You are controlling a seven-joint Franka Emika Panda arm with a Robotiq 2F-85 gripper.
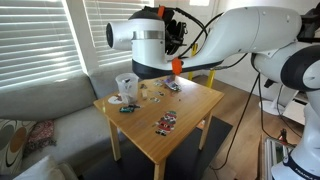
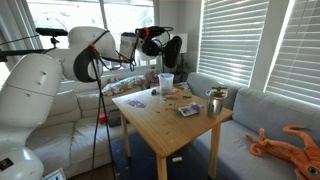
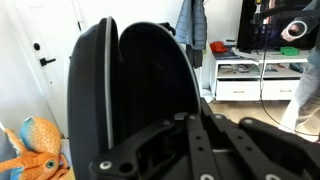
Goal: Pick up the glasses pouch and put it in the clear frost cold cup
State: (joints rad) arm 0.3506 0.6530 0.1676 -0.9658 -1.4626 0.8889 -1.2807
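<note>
In the wrist view the dark linkage of the claw (image 3: 185, 125) fills the bottom of the picture. Right in front of it stands the glasses pouch (image 3: 140, 80), black and rounded, with a pale seam running down its left side. The claw is clamped on the pouch, though the fingertips themselves are hidden behind it. Beyond the pouch, an orange plush toy (image 3: 35, 140) sits low at the left, and a white shelf unit (image 3: 255, 80) stands against the far wall.

In an exterior view the arm holds the pouch (image 2: 174, 50) in the air, well above the wooden bench (image 2: 165, 125) and touching nothing on it. The clear frost cold cup (image 2: 166, 80) stands upright near the far edge of the bench, below the raised pouch, with open air between them. Whether the pouch hangs straight over the cup cannot be told, since in an exterior view the cup (image 1: 126, 84) sits off to one side of the claw. A small multicoloured packet (image 1: 166, 122) lies flat on the bench nearer the camera, apart from the cup. A metal mug (image 2: 215, 100) stands at the bench's edge beside the grey sofa (image 2: 255, 120).
</note>
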